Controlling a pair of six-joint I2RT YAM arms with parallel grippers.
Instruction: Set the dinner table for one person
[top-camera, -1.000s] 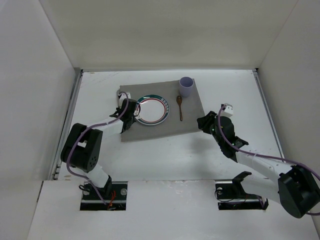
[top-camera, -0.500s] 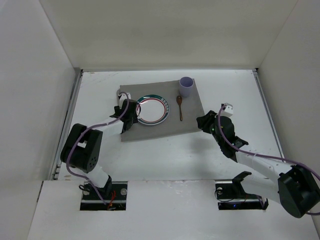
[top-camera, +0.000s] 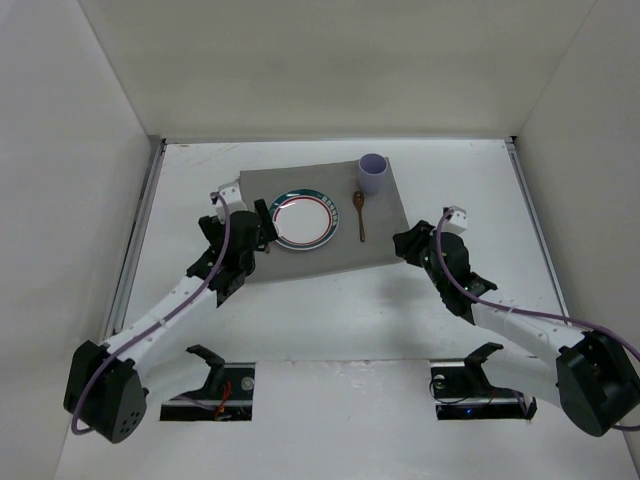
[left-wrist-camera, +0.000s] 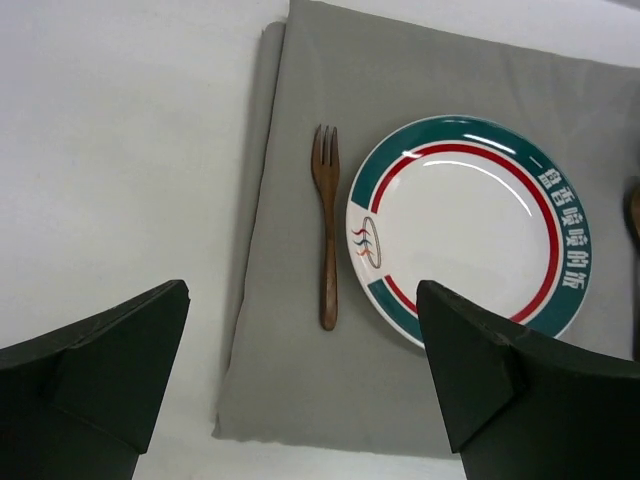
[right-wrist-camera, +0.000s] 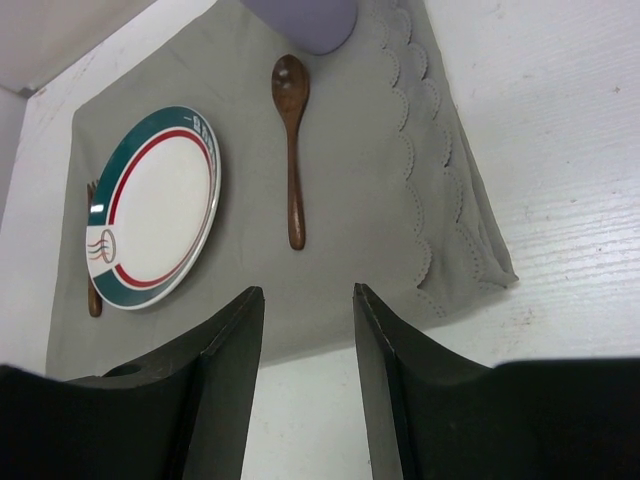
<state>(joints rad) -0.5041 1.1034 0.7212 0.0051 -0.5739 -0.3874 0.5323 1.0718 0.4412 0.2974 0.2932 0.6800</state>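
Note:
On the white dinner table lies a grey cloth mat. It carries a green-and-red rimmed plate, a wooden spoon to the plate's right and a lilac cup at the far right corner. A wooden fork lies on the mat just left of the plate. My left gripper hovers wide open above the mat's near left part, nothing between its fingers. My right gripper stands partly open and empty over the mat's near right edge, short of the spoon.
White walls enclose the table on three sides. Bare tabletop runs left of the mat, and more of it right of the mat's scalloped edge. Both arm bases sit at the near edge.
The left gripper has opened, let go of the fork and risen almost straight up. The right gripper's jaws have widened a little.

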